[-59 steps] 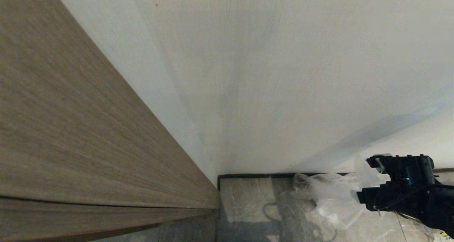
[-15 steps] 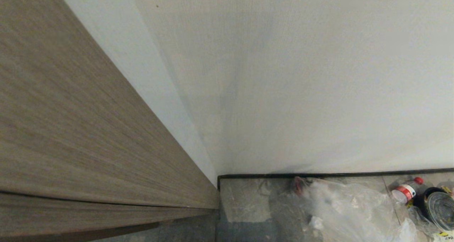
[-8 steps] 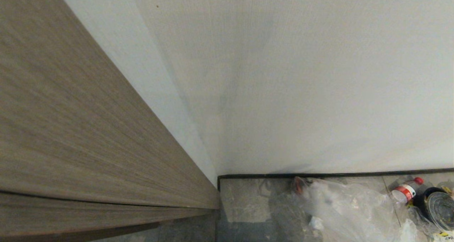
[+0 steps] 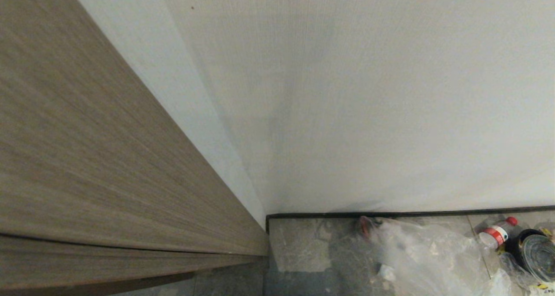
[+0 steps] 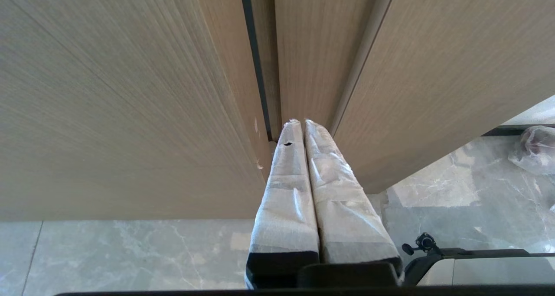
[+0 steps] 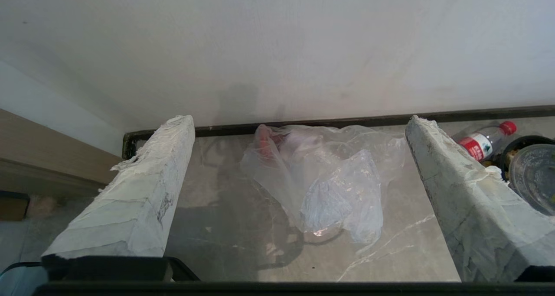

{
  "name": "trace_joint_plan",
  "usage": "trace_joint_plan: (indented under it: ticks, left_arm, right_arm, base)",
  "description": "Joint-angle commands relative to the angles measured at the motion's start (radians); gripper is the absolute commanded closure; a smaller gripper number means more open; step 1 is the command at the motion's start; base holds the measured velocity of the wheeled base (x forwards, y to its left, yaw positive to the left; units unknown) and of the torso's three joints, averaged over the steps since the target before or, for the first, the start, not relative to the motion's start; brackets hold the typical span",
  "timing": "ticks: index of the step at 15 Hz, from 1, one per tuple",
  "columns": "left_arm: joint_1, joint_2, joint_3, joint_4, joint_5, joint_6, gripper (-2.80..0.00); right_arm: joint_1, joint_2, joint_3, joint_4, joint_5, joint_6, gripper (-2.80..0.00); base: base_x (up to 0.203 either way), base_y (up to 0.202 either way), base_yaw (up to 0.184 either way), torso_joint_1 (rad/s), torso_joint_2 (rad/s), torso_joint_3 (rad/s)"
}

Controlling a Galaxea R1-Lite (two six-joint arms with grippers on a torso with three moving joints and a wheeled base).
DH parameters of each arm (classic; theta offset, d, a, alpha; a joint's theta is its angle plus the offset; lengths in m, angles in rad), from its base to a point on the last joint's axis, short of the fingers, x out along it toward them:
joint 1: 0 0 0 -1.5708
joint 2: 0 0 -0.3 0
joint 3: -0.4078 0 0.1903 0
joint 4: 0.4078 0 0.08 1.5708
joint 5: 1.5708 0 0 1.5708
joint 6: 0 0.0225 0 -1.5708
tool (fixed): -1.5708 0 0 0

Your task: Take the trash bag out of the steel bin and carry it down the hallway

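Right pincer (image 6: 299,118) spread wide, empty, facing the bag (image 6: 321,174) from the near side, well clear of it. Left pincer (image 5: 301,122) clenched on nothing, parked off to the left by the wood panels (image 5: 130,92).

Bag down on the grey floor (image 6: 225,226), slumped against the far wall's black skirting (image 6: 347,121), a bottle (image 6: 481,142) and a dark round container (image 6: 531,174) just to its right. No steel bin anywhere in sight.

Handling, as a guess: very light, limp, crinkly film, likely slick and easy to tear; no stiffness to push against. Best taken at a bunched fold or the gathered mouth, several layers at once, not the flat sheet hugging the floor.

Hard to make out: where the mouth lies; a reddish thing (image 6: 264,142) at the far left end, inside or behind the film, unclear which. Contents otherwise unreadable. Near side of the bag cut off in the head view (image 4: 425,252); container only partly shown. Neither arm visible from the head.
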Motion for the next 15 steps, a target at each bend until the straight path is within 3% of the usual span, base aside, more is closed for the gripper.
trace_joint_plan:
  ticks: [1, 9, 10, 11, 15]
  left_arm:
    - [0.000, 0.000, 0.000, 0.000, 0.000, 0.000, 0.00]
    - [0.000, 0.000, 0.000, 0.000, 0.000, 0.000, 0.00]
    - [0.000, 0.000, 0.000, 0.000, 0.000, 0.000, 0.00]
    - [0.000, 0.000, 0.000, 0.000, 0.001, 0.000, 0.00]
    - [0.000, 0.000, 0.000, 0.000, 0.001, 0.000, 0.00]
  right_arm:
    - [-0.001, 0.004, 0.002, 0.000, -0.001, 0.008, -2.80]
    - [0.000, 0.001, 0.002, 0.000, -0.001, 0.005, -2.80]
    - [0.000, 0.002, 0.002, 0.000, -0.001, 0.004, -0.58]
    - [0.000, 0.001, 0.002, 0.000, 0.001, 0.001, 0.00]
    - [-0.001, 0.001, 0.002, 0.000, 0.001, 0.001, 0.00]
  base:
    - [0.000, 0.000, 0.000, 0.000, 0.00, 0.000]
    - [0.000, 0.000, 0.000, 0.000, 0.00, 0.000]
    - [0.000, 0.000, 0.000, 0.000, 0.00, 0.000]
    - [0.000, 0.000, 0.000, 0.000, 0.00, 0.000]
    - [0.000, 0.000, 0.000, 0.000, 0.00, 0.000]
